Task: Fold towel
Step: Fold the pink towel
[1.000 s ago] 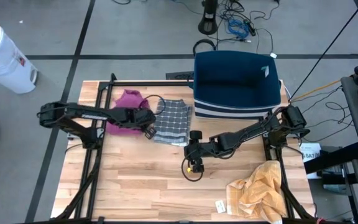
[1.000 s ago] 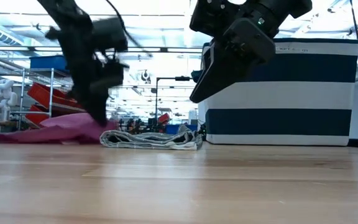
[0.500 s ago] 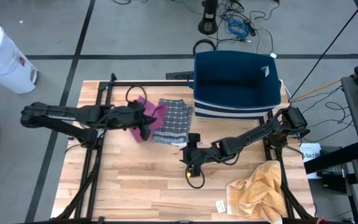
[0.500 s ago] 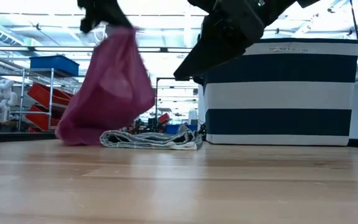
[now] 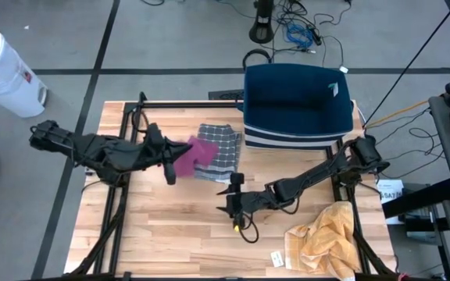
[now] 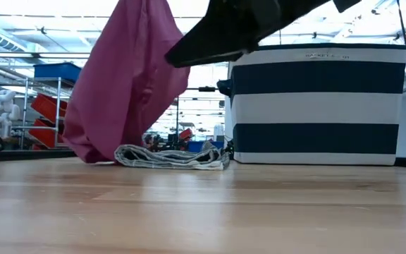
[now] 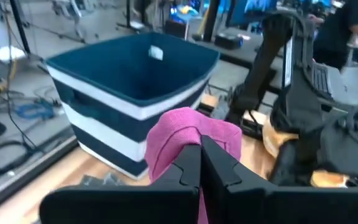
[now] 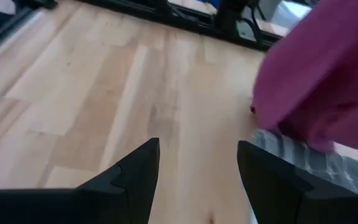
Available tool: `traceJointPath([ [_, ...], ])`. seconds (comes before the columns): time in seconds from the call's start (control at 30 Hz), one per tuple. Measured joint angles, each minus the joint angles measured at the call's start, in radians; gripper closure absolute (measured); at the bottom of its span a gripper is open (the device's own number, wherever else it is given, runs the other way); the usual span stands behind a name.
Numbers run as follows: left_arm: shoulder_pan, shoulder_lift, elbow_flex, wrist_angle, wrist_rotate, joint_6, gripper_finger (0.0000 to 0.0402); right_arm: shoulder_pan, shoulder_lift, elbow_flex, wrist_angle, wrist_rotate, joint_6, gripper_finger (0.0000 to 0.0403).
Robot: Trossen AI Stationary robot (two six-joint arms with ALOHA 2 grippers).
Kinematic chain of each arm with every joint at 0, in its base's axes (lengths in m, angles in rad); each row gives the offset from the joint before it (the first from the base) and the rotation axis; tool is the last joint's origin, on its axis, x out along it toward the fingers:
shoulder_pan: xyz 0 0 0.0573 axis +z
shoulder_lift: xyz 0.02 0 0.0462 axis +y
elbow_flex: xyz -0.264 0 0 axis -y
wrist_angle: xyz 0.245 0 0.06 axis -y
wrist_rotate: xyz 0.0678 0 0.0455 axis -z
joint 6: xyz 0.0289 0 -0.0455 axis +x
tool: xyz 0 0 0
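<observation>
A magenta towel [image 5: 197, 150] hangs from my left gripper [image 7: 202, 167], which is shut on it above the table's far left. In the low view the towel [image 6: 129, 77] drapes down to about table height. Whether its lower end [image 6: 90, 154] touches the wood I cannot tell. Beside it a folded grey checked towel [image 5: 219, 148] lies flat on the table to the left of the basket. My right gripper [image 8: 197, 180] stands open over the bare table middle [image 5: 228, 201], holding nothing. My left gripper pinches a bunched part of the magenta towel [image 7: 190, 134] between its two shut fingers. How many layers it has does not show. The fingers reach nearly level toward the table's right side. The cloth hangs slack below them in one loose drape [image 6: 139, 92].
A blue-and-white striped basket [image 5: 295, 105] stands at the far right, also seen in the low view [image 6: 316, 106]. A crumpled yellow towel [image 5: 326, 238] lies at the near right corner, a small card [image 5: 277, 257] beside it. A white bin [image 5: 2, 70] stands on the floor.
My left gripper, shut on the magenta towel, has risen and tipped from pointing down to nearly level. It has pulled the towel up from a heap on the table into a hanging drape. My right gripper has drifted toward the table's left and near edges, still open.
</observation>
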Motion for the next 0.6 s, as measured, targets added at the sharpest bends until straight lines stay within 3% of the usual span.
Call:
traceJointPath([
  [0.13,-0.022,0.003,0.007,0.030,-0.053,0.026,0.0401,-0.014,0.068,0.000,0.096,0.000,-0.009,0.0200],
  [0.6,-0.026,0.001,0.009,0.195,-0.059,0.155,0.0401,-0.106,0.321,0.000,0.567,0.002,-0.006,0.0200],
])
